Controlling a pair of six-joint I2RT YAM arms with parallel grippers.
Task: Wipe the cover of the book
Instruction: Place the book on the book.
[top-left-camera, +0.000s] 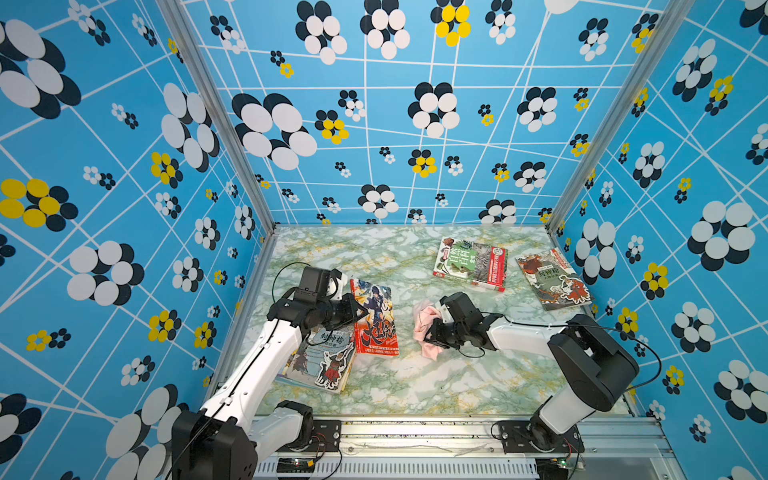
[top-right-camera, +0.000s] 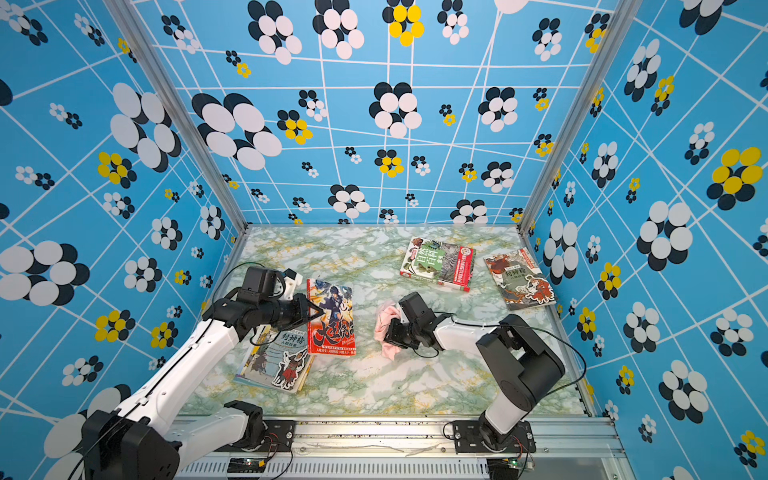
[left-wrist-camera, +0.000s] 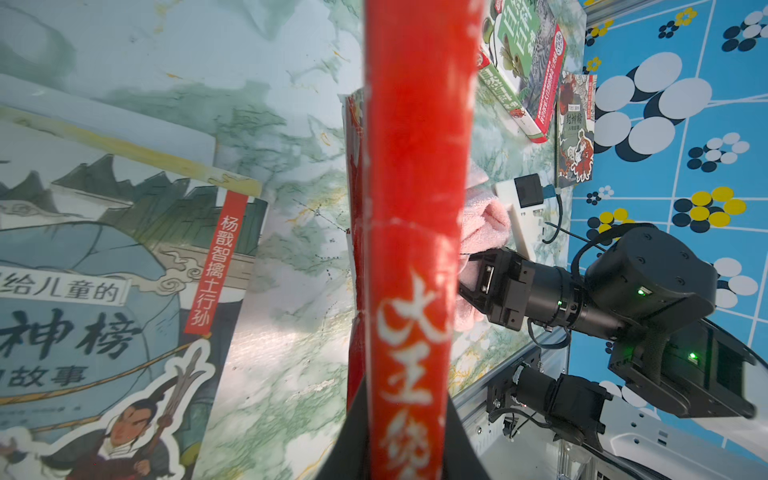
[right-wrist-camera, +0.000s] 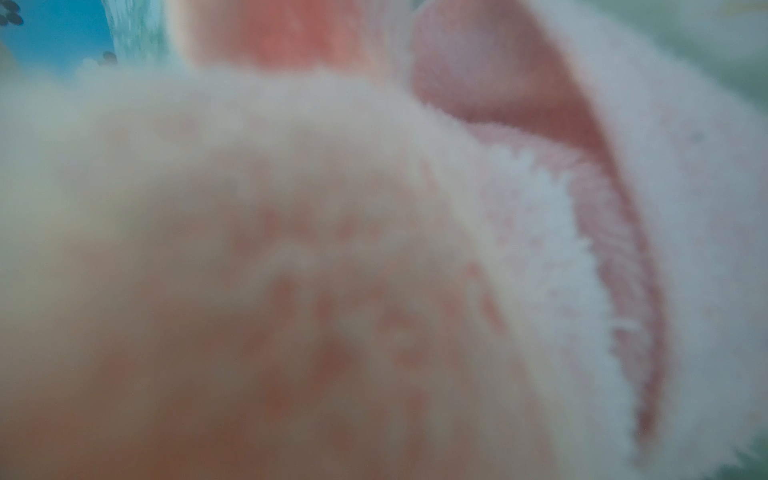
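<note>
Your left arm (top-left-camera: 257, 365) and right arm (top-left-camera: 523, 336) match: white shells between black rounded joint housings, thin black cables (top-left-camera: 658, 359) looping outside. The left gripper (top-left-camera: 360, 316) is black. Green lights (left-wrist-camera: 642, 292) glow; screws stud the black base plates (top-left-camera: 509, 436).

Green marbled table (top-left-camera: 415, 386), nature encyclopedia (top-left-camera: 469, 264) flat toward the far edge, storybook (top-left-camera: 555, 279) in the far right corner, second storybook (top-left-camera: 320, 361) by the left edge, red book (top-left-camera: 376, 320) just beside it, pink cloth (top-left-camera: 426, 328) crumpled mid-table.

Green book (top-left-camera: 469, 262), grey-red book (top-left-camera: 555, 279), marble table (top-left-camera: 415, 382)
</note>
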